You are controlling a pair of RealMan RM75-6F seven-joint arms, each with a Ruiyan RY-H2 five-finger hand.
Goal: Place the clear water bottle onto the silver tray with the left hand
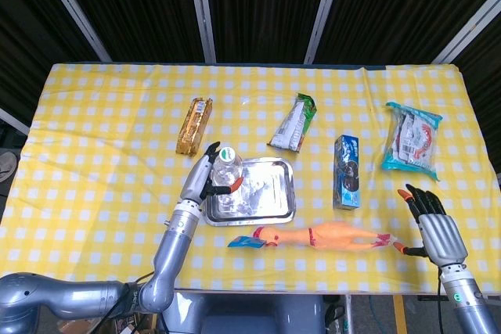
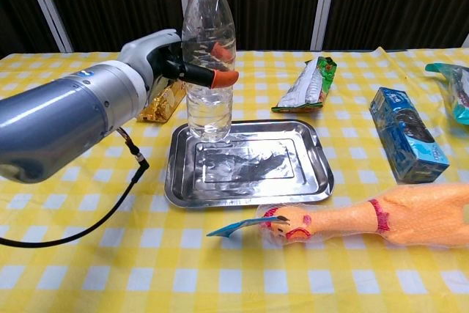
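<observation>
The clear water bottle (image 2: 209, 56), white-capped and upright, has its base at the left rear part of the silver tray (image 2: 272, 159); whether it rests on the metal or hovers just above I cannot tell. My left hand (image 2: 165, 60) grips the bottle's middle from the left, one orange-tipped digit across the front and another behind. From the head view, the bottle (image 1: 225, 179) and left hand (image 1: 205, 174) sit over the tray's (image 1: 266, 193) left edge. My right hand (image 1: 434, 228) hovers near the table's front right, fingers spread, holding nothing.
A gold packet (image 1: 194, 125) lies behind the left hand. A green-white pouch (image 2: 308, 84) is behind the tray, a blue box (image 2: 407, 133) to its right, a teal bag (image 1: 412, 138) at far right. A rubber chicken (image 2: 366, 221) lies in front of the tray.
</observation>
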